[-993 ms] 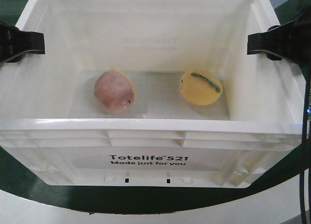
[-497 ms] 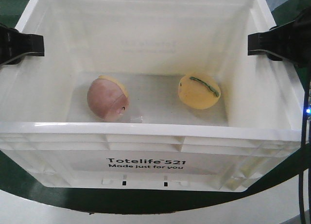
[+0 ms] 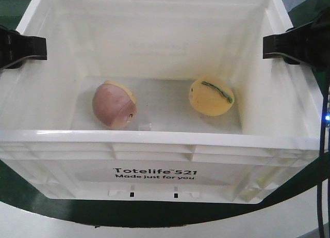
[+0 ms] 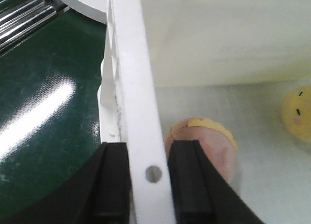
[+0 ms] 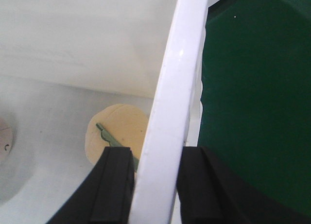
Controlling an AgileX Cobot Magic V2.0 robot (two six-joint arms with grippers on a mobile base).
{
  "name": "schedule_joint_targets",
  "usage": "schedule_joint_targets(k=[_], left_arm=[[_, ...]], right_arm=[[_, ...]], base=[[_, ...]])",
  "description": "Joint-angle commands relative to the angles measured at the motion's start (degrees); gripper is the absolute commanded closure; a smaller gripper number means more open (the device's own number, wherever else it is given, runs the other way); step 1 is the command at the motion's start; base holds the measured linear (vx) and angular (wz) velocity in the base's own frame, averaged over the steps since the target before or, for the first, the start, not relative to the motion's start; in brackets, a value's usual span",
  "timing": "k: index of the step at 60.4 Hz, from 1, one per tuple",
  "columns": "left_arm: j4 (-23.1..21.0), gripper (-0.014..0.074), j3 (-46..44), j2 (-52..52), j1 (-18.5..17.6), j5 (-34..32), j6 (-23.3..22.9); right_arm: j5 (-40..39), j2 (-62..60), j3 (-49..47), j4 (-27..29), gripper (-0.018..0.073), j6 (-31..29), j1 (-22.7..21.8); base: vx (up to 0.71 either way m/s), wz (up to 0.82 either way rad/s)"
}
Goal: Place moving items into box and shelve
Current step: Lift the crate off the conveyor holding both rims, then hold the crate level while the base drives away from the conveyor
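nearest the camera is the front wall of the white crate (image 3: 154, 137), with the black print "totelife 521 made just for you" (image 3: 153, 174) on it and a band of dark green surface (image 3: 154, 213) showing below. inside, on the crate floor, lie both soft toys, well apart from each other. the pinkish-brown egg toy (image 3: 113, 105) with its cream-yellow cap is toward the left and close to the front wall. the pale yellow egg toy (image 3: 210, 96) with its thin green stripe (image 3: 217, 90) is toward the right and a little farther back. neither toy touches a finger. farther along, the left gripper (image 4: 150, 185) straddles the crate's left rim, one of its black fingers (image 4: 187, 182) inside the wall and the other outside, pinched narrow on the plastic. the pinkish-brown toy sits below and just beyond the inner finger. the right gripper (image 5: 156, 185) clamps the right rim the same way, its inner finger (image 5: 115, 180) above the pale yellow toy. the crate's far wall stands behind.
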Motion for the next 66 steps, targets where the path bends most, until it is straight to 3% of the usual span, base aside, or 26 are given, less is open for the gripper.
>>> schedule_joint_targets(k=[1, 66], left_arm=[[0.2, 0.0603, -2.4, -2.2, -0.1, -7.9, -0.2], [0.2, 0.0603, -2.4, -2.2, -0.1, -7.9, -0.2]], right_arm=[[-7.0, -1.8, -2.3, -2.1, 0.0564, -1.0, -0.4], [-7.0, -1.8, -2.3, -2.1, 0.0564, -1.0, -0.4]], base=[[0.00, 0.00], [-0.02, 0.02]])
